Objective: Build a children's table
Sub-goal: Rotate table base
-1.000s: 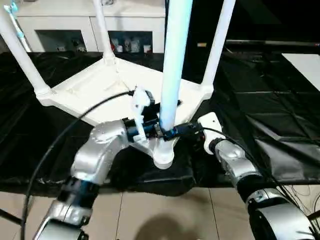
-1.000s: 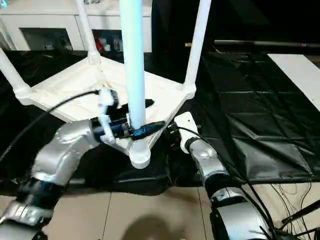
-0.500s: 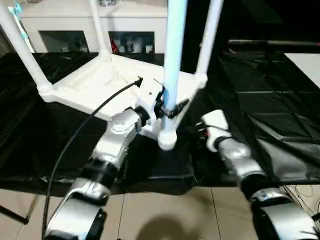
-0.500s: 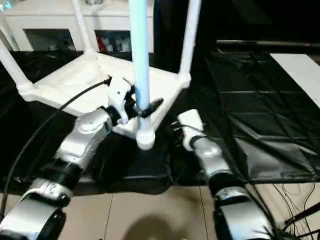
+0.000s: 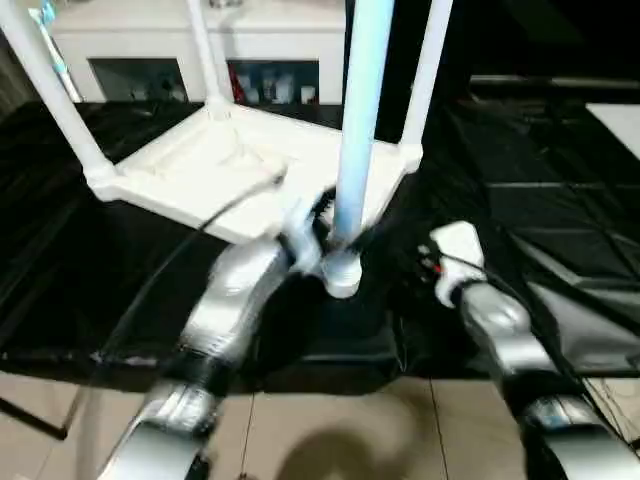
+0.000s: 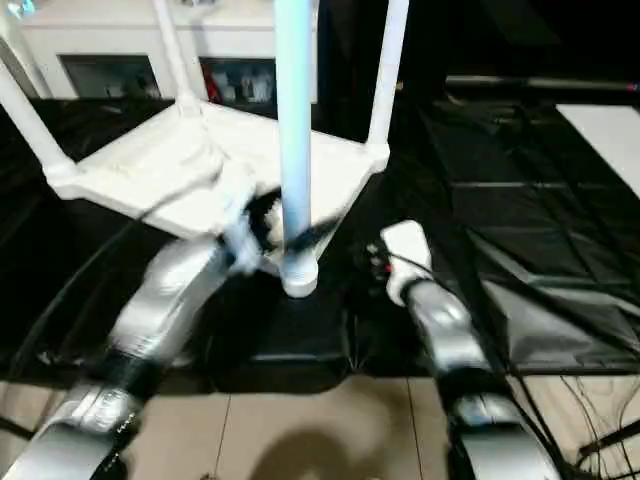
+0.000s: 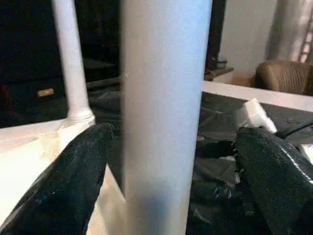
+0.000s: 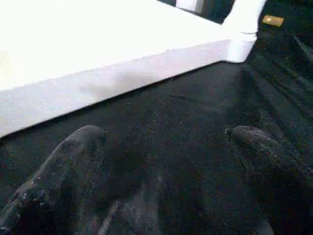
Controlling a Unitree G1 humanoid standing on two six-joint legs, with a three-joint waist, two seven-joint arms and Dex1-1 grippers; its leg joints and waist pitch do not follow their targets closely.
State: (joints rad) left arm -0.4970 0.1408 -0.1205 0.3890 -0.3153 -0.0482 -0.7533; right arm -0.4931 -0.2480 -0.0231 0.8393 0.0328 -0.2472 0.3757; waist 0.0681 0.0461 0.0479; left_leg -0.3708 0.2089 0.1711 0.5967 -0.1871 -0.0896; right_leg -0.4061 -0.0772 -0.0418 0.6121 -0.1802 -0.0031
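The children's table [image 5: 215, 165] lies upside down on the black sheet with its white legs pointing up. The nearest leg [image 5: 360, 120] stands in the near corner socket [image 5: 342, 275]. My left gripper [image 7: 173, 133] is open around that leg just above the socket, with one finger [image 7: 68, 186] close beside it and the other finger [image 7: 274, 171] a gap away. My right gripper [image 8: 165, 132] is open and holds nothing. It hovers low over the sheet to the right of the near corner, facing the table top's edge [image 8: 122, 83].
The large black-sheeted table [image 5: 560, 200] ends just in front of the near corner, with tiled floor [image 5: 330, 430] below. A white cabinet [image 5: 270, 45] stands behind. A white panel [image 5: 618, 118] lies at the far right. A black cable [image 5: 160, 285] runs along my left arm.
My right gripper has drawn back to the right, away from the near leg's base. My left arm has stretched forward, and the near corner now sits farther from the front edge.
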